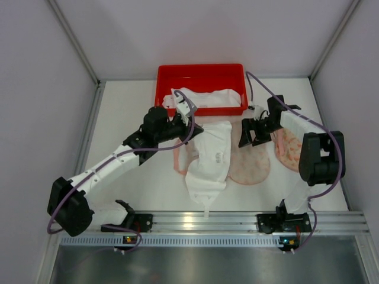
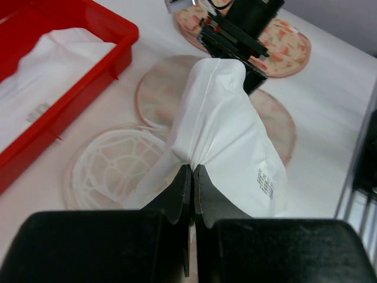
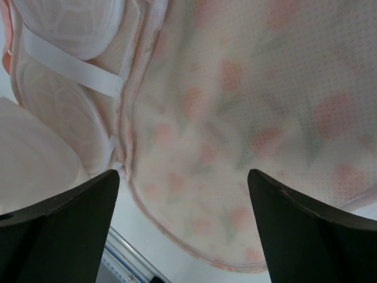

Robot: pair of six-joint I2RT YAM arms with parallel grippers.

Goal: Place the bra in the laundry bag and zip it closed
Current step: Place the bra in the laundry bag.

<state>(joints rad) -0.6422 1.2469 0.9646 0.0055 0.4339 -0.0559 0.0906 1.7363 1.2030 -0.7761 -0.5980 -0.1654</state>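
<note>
The white bra [image 1: 208, 163] hangs from my left gripper above the middle of the table, over part of the laundry bag. My left gripper [image 1: 190, 125] is shut on its upper edge; in the left wrist view the jaws [image 2: 192, 168] pinch bunched white fabric [image 2: 224, 124] with a printed label. The laundry bag [image 1: 251, 163] is pink floral mesh, spread open in round lobes with a white lattice cup [image 2: 112, 159] showing. My right gripper [image 1: 253, 135] hovers open just above the floral mesh [image 3: 247, 106], its fingers wide apart with nothing between them [image 3: 182, 174].
A red tray [image 1: 201, 68] stands at the back with another white cloth [image 1: 207, 97] inside it; its wall [image 2: 70, 88] is close behind my left gripper. A metal rail [image 1: 237, 222] runs along the near table edge. Grey walls close in both sides.
</note>
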